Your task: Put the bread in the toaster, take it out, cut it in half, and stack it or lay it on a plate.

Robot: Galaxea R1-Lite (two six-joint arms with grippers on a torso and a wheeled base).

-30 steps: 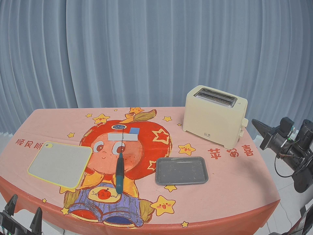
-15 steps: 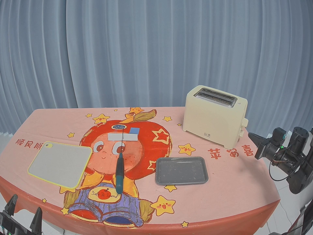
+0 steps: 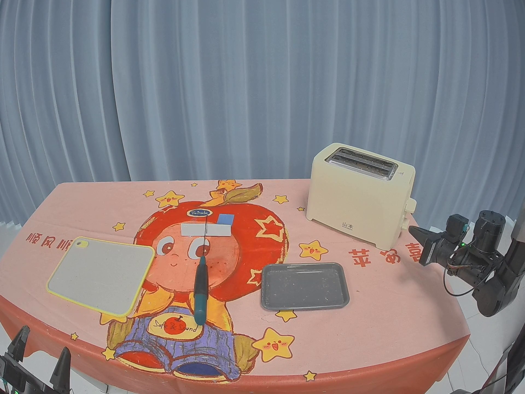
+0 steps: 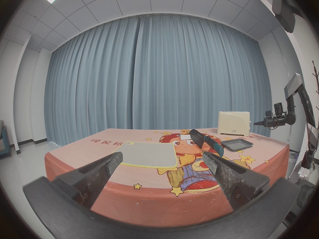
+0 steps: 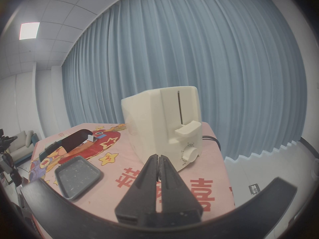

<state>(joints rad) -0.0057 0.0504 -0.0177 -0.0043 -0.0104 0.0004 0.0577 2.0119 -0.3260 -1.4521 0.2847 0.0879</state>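
The cream toaster (image 3: 358, 192) stands at the table's back right, its two top slots (image 3: 361, 163) dark and speckled; I cannot tell if bread is inside. My right gripper (image 3: 414, 231) is shut and empty, hovering just right of the toaster's end and pointing at it. From the right wrist its shut tips (image 5: 159, 158) sit just before the lever (image 5: 188, 128) and the dial (image 5: 189, 153). A grey plate (image 3: 304, 285) lies in front of the toaster. The teal-handled knife (image 3: 201, 280) lies mid-table and the cutting board (image 3: 101, 274) at the left. My left gripper (image 4: 162, 156) is open just in front of the table's front-left edge.
The table's right edge lies close under my right arm. A white and blue label (image 3: 208, 228) lies near the knife's tip. A grey curtain (image 3: 262, 72) hangs behind the table. Bare cloth (image 3: 394, 302) stretches between the plate and the right edge.
My right gripper has moved left and downward, closer to the toaster's lever end. The left gripper and everything on the table stay where they were.
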